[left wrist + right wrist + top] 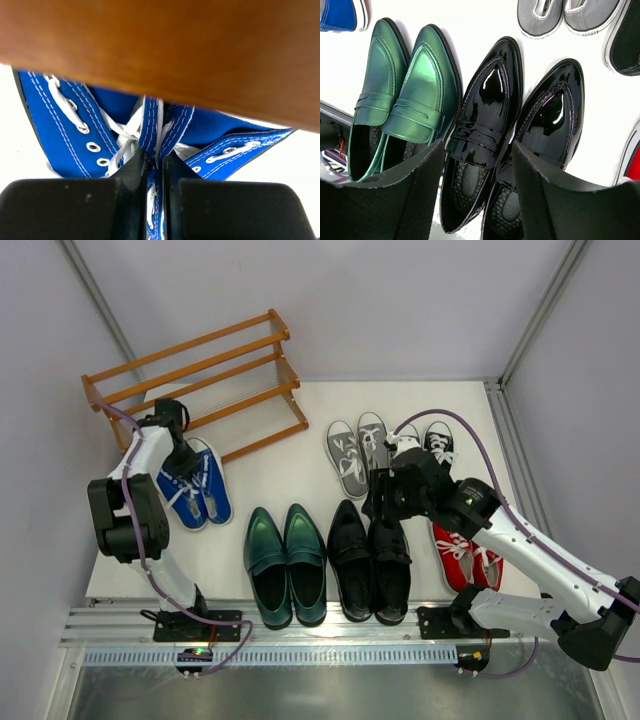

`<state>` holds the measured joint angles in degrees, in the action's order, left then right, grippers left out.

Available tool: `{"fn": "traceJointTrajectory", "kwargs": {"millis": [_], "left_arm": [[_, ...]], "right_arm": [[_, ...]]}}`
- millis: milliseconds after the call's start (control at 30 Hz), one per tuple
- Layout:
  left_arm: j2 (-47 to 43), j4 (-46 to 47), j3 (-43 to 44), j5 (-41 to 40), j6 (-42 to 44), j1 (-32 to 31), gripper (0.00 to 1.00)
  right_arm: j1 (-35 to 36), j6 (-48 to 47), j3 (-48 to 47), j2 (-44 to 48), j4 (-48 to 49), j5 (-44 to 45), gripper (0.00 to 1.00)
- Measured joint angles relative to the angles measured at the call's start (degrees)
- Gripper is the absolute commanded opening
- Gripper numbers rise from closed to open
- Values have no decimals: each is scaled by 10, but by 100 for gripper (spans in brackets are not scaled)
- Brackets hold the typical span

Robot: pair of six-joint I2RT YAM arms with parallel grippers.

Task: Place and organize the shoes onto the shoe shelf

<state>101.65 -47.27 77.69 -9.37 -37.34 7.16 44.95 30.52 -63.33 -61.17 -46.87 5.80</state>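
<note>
While left gripper (155,167) pinches blue sneakers (60,120) | right gripper (477,150) apart over black loafers (490,85) | grey sneakers (540,17): print unreadable

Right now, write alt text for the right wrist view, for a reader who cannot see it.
Two open black fingers hang over a pair of glossy black loafers, with one shoe's opening between them. Dark green loafers lie side by side to the left of that pair, and grey sneakers poke in at the top edge.

Left claw (156,167) clamped tight; right claw (477,150) (arm stretched forward) half spread, angled down.
</note>
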Motion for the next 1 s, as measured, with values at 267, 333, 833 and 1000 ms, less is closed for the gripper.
{"fn": "traceJointTrajectory", "kwargs": {"millis": [267,333,833,1000], "left_arm": [[-3,38,-5,-16,21,0,63],[-15,63,-18,-27,32,2,82],[-316,154,-226,-57,67,-11,91],[-297,155,-254,-57,68,-50,91]], "right_arm": [[0,6,0,-3,2,-2,59],[0,11,0,-7,5,-3,59],[26,50,72,-11,71,-8,60],[31,55,80,-17,85,-8,60]]}}
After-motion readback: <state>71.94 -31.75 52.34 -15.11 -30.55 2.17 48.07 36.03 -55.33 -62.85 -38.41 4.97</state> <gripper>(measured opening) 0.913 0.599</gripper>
